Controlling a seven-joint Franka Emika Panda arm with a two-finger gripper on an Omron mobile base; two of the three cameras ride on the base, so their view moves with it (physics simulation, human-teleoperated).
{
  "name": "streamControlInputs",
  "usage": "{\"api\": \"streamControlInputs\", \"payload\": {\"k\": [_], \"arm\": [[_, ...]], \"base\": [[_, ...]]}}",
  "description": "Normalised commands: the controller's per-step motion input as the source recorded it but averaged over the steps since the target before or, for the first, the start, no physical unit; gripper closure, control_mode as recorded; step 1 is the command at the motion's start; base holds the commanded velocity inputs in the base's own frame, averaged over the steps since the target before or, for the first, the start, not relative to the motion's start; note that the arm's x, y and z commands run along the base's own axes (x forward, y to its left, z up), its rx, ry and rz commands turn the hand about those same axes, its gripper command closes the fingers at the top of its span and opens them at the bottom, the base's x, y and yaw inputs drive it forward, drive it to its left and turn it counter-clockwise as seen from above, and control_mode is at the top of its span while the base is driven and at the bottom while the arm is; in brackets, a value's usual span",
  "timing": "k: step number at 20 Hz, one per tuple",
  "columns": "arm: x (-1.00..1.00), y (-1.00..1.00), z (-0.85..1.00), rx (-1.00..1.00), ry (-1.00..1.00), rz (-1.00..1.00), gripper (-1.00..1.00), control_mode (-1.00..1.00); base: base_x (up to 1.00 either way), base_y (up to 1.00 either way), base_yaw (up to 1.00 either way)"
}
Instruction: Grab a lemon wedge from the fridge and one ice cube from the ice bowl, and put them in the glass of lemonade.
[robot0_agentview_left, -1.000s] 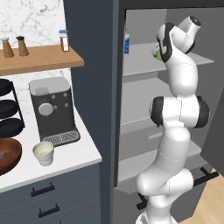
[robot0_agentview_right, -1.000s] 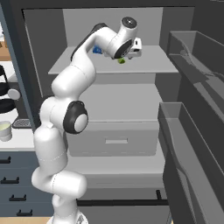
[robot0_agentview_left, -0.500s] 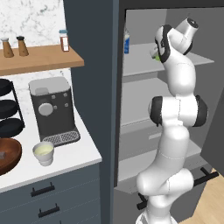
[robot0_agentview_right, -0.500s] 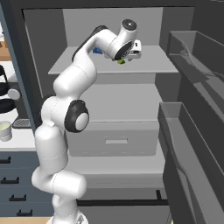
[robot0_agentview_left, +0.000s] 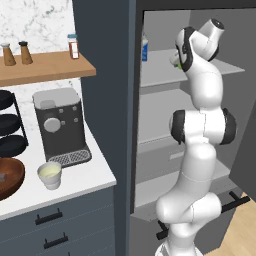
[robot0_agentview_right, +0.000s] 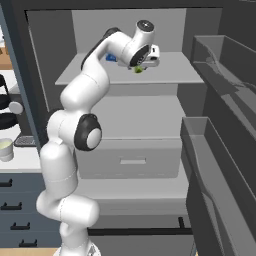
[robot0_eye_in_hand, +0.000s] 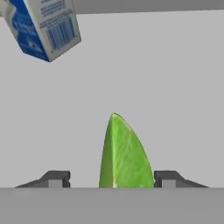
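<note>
The lemon wedge (robot0_eye_in_hand: 124, 153), yellow-green, lies on the upper pale shelf of the open fridge (robot0_agentview_left: 105, 75). My gripper (robot0_eye_in_hand: 113, 179) is down over it, open, one fingertip on each side. The right one is almost touching and there is a gap on the left. From the right base view the gripper (robot0_agentview_right: 142, 65) sits on that shelf with the wedge (robot0_agentview_right: 138, 69) under it. On the white counter, the glass of lemonade (robot0_agentview_left: 50, 175) stands in front of the coffee machine. The ice bowl (robot0_agentview_left: 10, 177) is at the left edge with a small pale ice cube (robot0_agentview_left: 2, 176) in it.
A blue and white carton (robot0_eye_in_hand: 43, 28) stands on the same shelf behind the wedge. The fridge door's dark bins (robot0_agentview_right: 220, 150) jut out on the right. A coffee machine (robot0_agentview_left: 60, 125), a black tiered rack (robot0_agentview_left: 10, 125) and a wooden shelf with shakers (robot0_agentview_left: 45, 67) are on the counter side.
The hand has sunk a little toward the shelf and the fingers have drawn closer around the lemon wedge. The wedge has not moved.
</note>
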Motion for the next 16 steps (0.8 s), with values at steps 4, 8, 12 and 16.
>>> {"api": "streamControlInputs", "payload": {"k": [4,8,12,16], "arm": [[0.00,0.00,0.00,0.00,0.02,0.00,1.00,-1.00],[0.00,0.00,0.00,0.00,0.00,0.00,1.00,-1.00],[-0.50,0.02,0.00,0.00,-0.07,0.00,1.00,-1.00],[-1.00,0.05,-0.10,0.00,-0.23,0.08,1.00,-1.00]], "base": [[0.00,0.00,0.00],[0.00,0.00,0.00],[0.00,0.00,0.00],[0.00,0.00,0.00]]}}
